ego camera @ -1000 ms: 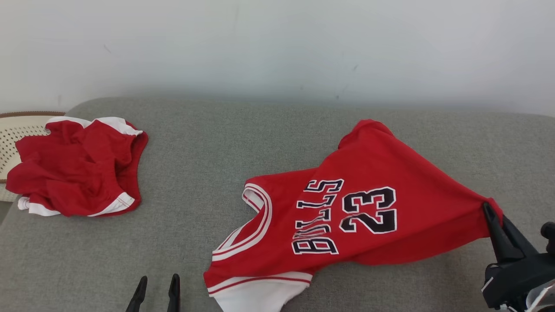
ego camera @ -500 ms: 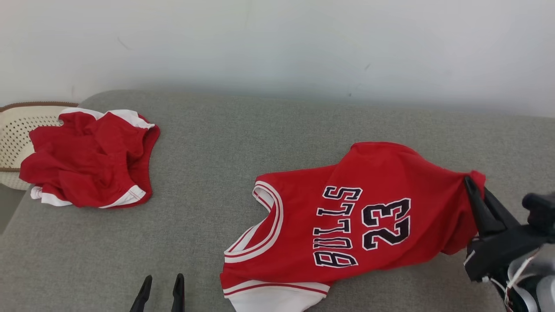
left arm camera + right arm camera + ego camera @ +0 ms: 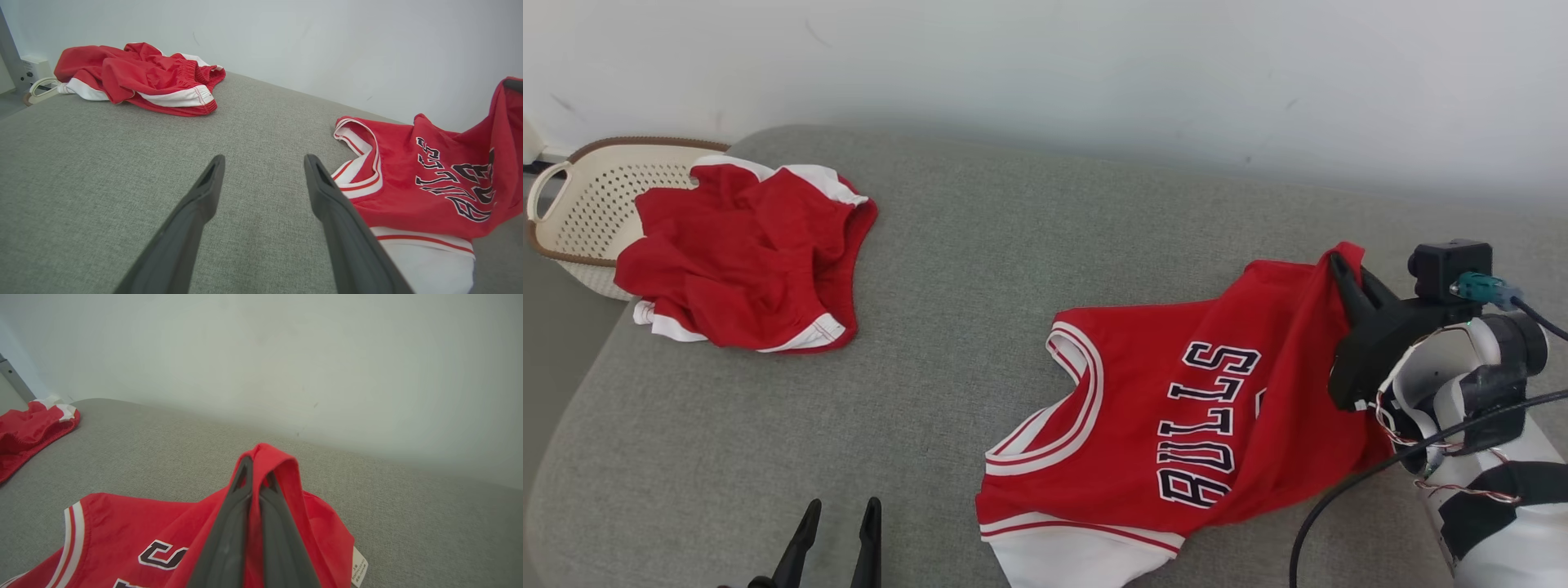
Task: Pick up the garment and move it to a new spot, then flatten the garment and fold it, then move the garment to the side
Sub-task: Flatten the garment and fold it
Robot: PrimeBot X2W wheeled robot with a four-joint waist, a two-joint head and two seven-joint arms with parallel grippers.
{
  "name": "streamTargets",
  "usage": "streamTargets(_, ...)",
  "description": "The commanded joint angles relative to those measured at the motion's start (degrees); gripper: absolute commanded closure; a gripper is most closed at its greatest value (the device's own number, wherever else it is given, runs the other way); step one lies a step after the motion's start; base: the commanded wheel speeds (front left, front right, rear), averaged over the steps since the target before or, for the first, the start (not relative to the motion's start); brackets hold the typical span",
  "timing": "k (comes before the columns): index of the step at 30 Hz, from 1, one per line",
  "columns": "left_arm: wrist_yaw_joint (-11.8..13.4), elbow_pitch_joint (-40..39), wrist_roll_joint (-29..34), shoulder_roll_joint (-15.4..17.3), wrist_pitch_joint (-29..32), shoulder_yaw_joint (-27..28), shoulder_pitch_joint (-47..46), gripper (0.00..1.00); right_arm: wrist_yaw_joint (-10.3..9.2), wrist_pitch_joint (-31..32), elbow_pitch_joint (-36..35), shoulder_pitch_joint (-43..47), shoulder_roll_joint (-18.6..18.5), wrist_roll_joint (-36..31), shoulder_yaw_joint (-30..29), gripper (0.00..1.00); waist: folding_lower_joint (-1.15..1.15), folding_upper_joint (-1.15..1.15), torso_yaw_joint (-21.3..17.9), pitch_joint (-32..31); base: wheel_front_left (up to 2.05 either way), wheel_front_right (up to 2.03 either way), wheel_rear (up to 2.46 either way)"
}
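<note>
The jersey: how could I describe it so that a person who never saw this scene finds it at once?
Look at the grey cushion against the white wall. The jersey lies on its right half, one edge pinched up by the right gripper. Unlike the crumpled red shorts at the far left, it carries black BULLS lettering.

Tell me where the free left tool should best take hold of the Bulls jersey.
The near shoulder strap of the jersey, approached from the robot's left, low along the cushion. That strap lies flat, edge facing the open left tool, while the right tool holds the opposite end raised, so both could probably stretch it flat.
</note>
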Motion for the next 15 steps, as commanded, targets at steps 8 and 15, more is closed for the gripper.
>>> streamTargets(8,-0.1,0.6,0.3,0.0,-0.2,0.9,-0.3,0.00,0.01,-5.8,16.9,-6.8,1.8,1.7,3.8,0.00,-0.01,0.00,1.0,0.3,0.00,0.00,0.00)
streamTargets(15,0.1,0.3,0.3,0.0,-0.2,1.5,1.0,0.00,0.01,-10.7,16.1,-4.5,0.2,5.6,7.3,0.00,-0.01,0.00,-1.7,-0.9,0.00,0.00,0.00)
